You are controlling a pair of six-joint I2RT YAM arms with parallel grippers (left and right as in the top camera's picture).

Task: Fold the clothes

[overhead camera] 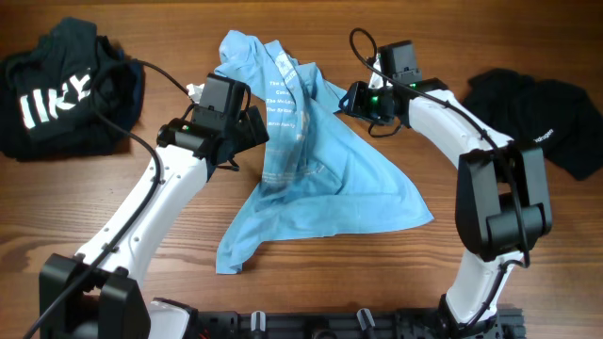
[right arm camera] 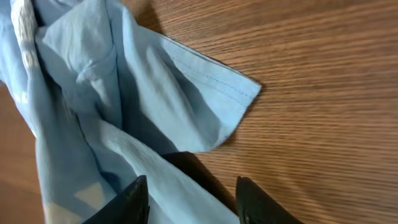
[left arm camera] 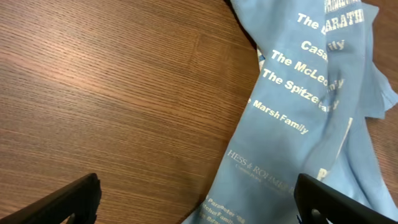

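Note:
The clothes in play are a light sky-blue T-shirt [overhead camera: 320, 179] lying crumpled across the table's middle, pale printed text lines facing up [left arm camera: 298, 124]. My left gripper [overhead camera: 252, 127] hovers at the shirt's left edge. Its jaws [left arm camera: 199, 205] stand wide open, one finger over bare wood and the other over the cloth. My right gripper [overhead camera: 356, 97] is at the shirt's upper right, by a sleeve [right arm camera: 205, 93]. Its fingers [right arm camera: 193, 202] straddle a raised fold of blue fabric with a gap still showing, so nothing is clamped.
A black T-shirt with white lettering [overhead camera: 57, 89] lies bunched at the back left. A second black garment [overhead camera: 546, 118] lies at the back right. A black rail [overhead camera: 330, 325] runs along the table's front edge. Cables trail from both arms.

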